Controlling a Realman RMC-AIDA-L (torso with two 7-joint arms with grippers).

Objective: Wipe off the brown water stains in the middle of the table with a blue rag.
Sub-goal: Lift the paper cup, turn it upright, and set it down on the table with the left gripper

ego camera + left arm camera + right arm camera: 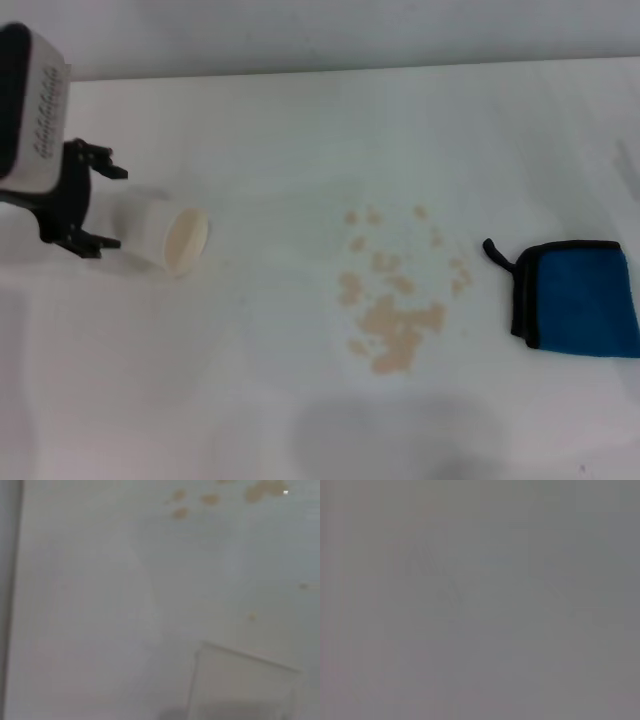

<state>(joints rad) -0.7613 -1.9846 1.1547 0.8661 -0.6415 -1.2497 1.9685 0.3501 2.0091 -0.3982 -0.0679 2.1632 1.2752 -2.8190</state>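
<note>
Jaws of your left gripper (98, 200) sit spread just short of a white paper cup (165, 236) lying on its side. Pale tan-brown water stains (395, 290) dot mid-bench (300, 120); right of them lies the folded bright blue rag (580, 298), black-trimmed, untouched.

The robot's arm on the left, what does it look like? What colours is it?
Only the left arm shows, in the head view. Its end is a chunky white block with rounded corners, a black side, and a row of small dark markings too small to read. Below it sits the left tool, a black frame with short, stubby black fingers. No cables show. The right arm is out of sight.
</note>
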